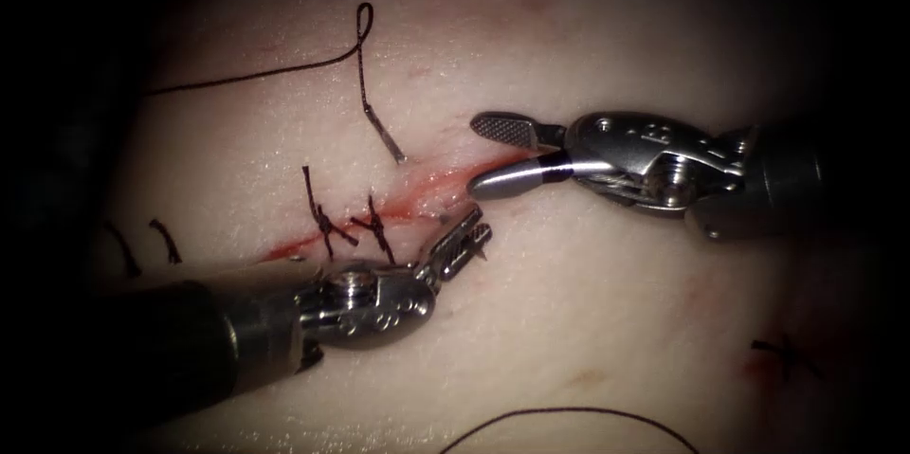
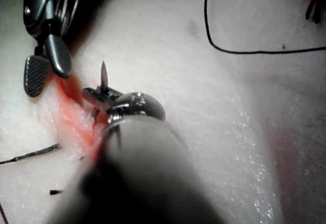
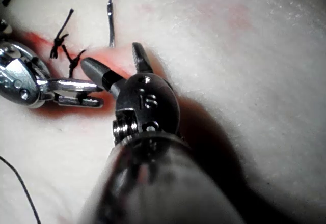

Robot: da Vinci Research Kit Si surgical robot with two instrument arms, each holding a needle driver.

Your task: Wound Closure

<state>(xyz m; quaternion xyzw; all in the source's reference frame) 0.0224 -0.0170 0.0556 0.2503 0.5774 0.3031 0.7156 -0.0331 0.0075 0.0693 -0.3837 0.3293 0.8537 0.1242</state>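
The cut [image 1: 379, 212] runs slantwise across the tissue [image 1: 588, 302], wet with red fluid. My left tool [image 1: 464, 238] comes from the lower left and is shut on the needle near its tip, at the cut's lower right edge. The tip [image 2: 103, 75] sticks up out of the jaws. The needle's tail end [image 1: 384, 136] stands out of the tissue on the cut's upper left side, with thread [image 1: 284, 75] trailing from it. My right tool [image 1: 479, 154] hovers open over the cut's right end, holding nothing; its open jaws [image 3: 109, 56] face the left tool [image 3: 76, 92].
Two knotted stitches [image 1: 324, 222] [image 1: 376, 224] cross the cut left of the tools. Cut thread ends [image 1: 166, 241] lie at the far left. Another dark stitch [image 1: 785, 350] sits at the lower right. A thread arc [image 1: 569, 413] lies along the near edge.
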